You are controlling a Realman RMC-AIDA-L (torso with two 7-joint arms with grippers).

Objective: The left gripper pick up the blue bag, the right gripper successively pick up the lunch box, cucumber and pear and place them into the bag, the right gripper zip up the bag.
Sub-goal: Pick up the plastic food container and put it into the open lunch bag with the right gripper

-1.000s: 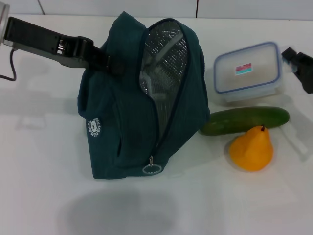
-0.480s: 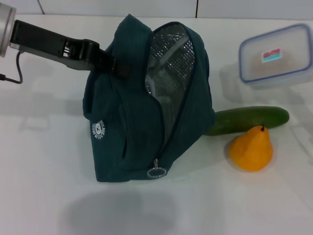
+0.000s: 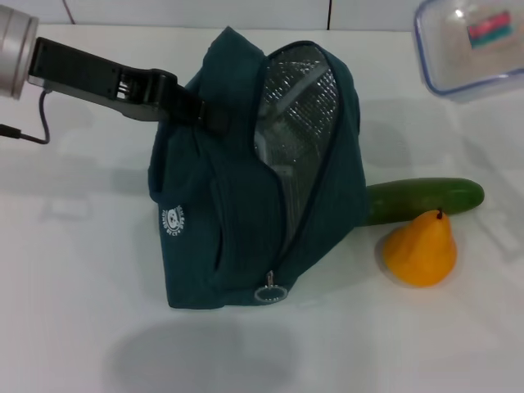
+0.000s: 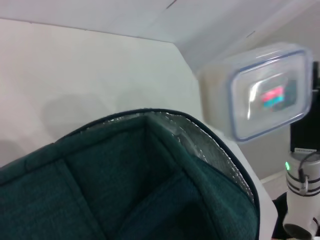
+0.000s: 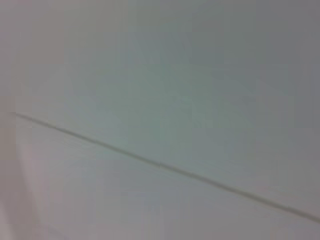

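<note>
My left gripper (image 3: pixel 209 119) reaches in from the left and is shut on the upper back edge of the blue bag (image 3: pixel 246 221). The bag stands unzipped, its foil lining facing up, and its open mouth shows as a narrow strip along the rim in the left wrist view (image 4: pixel 125 185). The lunch box (image 3: pixel 475 41) hangs in the air at the far right, cut off by the picture's edge. In the left wrist view the lunch box (image 4: pixel 260 95) floats above and beyond the bag's rim, with my right gripper (image 4: pixel 305 115) black at its far side, holding it. Right of the bag, the cucumber (image 3: pixel 426 196) and pear (image 3: pixel 420 248) lie on the table.
The white table (image 3: pixel 82 270) carries only the bag and the two pieces of produce. The bag's silver zipper pull (image 3: pixel 273 293) hangs at its near bottom. A cable trails off the left arm at the left edge. The right wrist view shows only a pale blank surface.
The lunch box has left the table beside the cucumber and risen up and to the far right. The bag and left gripper have shifted slightly to the right.
</note>
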